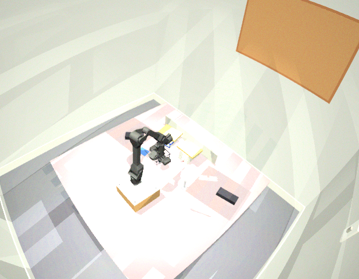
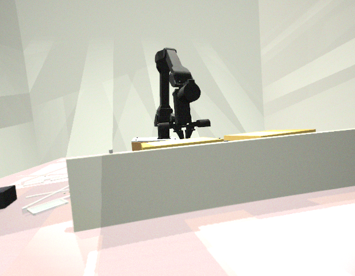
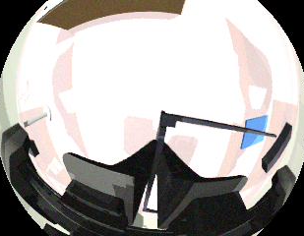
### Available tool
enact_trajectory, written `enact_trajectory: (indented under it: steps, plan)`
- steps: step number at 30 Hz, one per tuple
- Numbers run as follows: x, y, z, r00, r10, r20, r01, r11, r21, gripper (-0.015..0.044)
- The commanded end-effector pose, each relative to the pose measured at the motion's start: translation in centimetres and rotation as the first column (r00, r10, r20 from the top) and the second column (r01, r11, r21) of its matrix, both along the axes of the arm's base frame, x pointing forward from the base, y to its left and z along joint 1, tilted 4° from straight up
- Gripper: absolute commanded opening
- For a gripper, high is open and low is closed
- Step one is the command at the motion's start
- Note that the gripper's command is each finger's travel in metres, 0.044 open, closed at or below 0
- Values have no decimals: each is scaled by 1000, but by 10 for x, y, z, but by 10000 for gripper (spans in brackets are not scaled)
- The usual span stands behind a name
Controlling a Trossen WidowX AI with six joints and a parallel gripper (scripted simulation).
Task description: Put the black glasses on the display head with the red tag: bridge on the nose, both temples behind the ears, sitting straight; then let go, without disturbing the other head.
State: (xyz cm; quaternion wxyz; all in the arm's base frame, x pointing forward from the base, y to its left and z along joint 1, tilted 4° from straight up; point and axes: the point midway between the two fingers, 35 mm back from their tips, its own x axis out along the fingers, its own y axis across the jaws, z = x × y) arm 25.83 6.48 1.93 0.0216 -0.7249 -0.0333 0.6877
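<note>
My gripper [image 2: 184, 137] [image 3: 156, 144] is shut on the black glasses [image 1: 169, 153] [image 3: 215, 125]. In the wrist view their thin frame runs down between the fingers, and one temple reaches out to the right. They are held above the table, in front of the two yellow boards. A pale display head [image 1: 181, 156] with a small red mark near its base stands under the right yellow board, mostly washed out. Blue glasses [image 1: 169, 145] show under the left yellow board; the other head is hidden there. In the exterior view the panel and boards hide both heads.
Yellow boards [image 1: 189, 148] [image 2: 269, 133] overhang the head area, with a long upright panel [image 2: 213, 178] behind them. A blue pad [image 1: 143, 151] [image 3: 255, 132] lies left of the gripper. A black block [image 1: 227, 196] [image 2: 4, 197] and a small grey post [image 1: 185, 183] [image 2: 110, 150] stand farther off.
</note>
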Motion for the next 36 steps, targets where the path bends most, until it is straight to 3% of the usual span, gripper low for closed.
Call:
enact_trajectory:
  steps: [1, 36]
  plan:
    - [-1, 0, -6, 1000, -3, -6, 3, 1000, -4, 0]
    - [-5, 1, -42, 1000, -1, -7, 1, 1000, -4, 0]
